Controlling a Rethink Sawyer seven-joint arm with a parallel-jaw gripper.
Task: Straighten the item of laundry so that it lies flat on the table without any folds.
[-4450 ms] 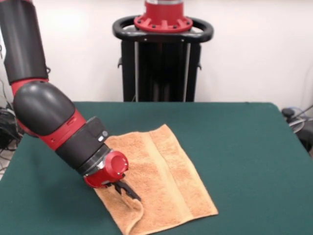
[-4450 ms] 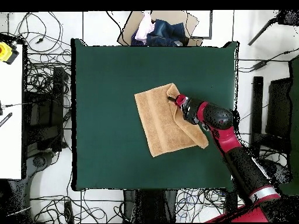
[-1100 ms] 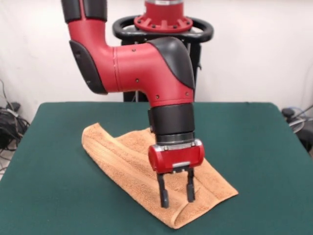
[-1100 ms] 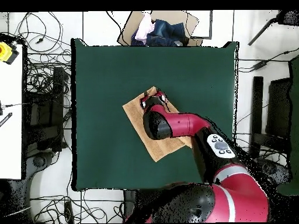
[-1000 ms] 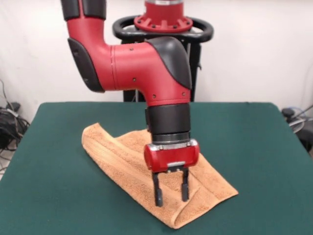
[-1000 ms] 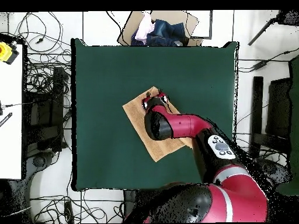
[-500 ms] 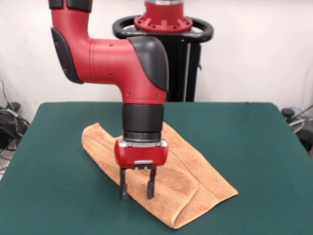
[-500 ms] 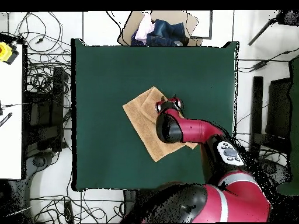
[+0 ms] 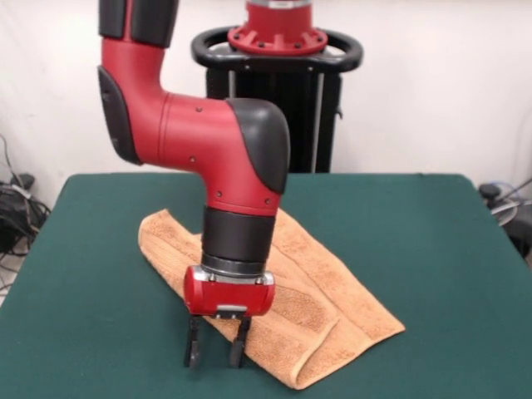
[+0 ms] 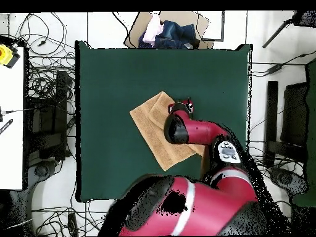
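**Robot arm lowers onto the edge of a folded towel**

Fingers point(image 9: 195, 347) of the red gripper point(image 9: 214, 347) point down at a slant, spread apart and holding nothing, tips at the towel's near-left edge in the front view. One finger seems over bare green desk point(image 9: 432, 249), the other at the towel's border, likely placed to pinch that edge. The peach towel point(image 9: 307, 291) lies slantwise near the desk's middle, doubled over with a long ridge down its length and a thick fold at its nearest corner. From overhead, the arm point(image 10: 185, 129) hides part of the cloth.
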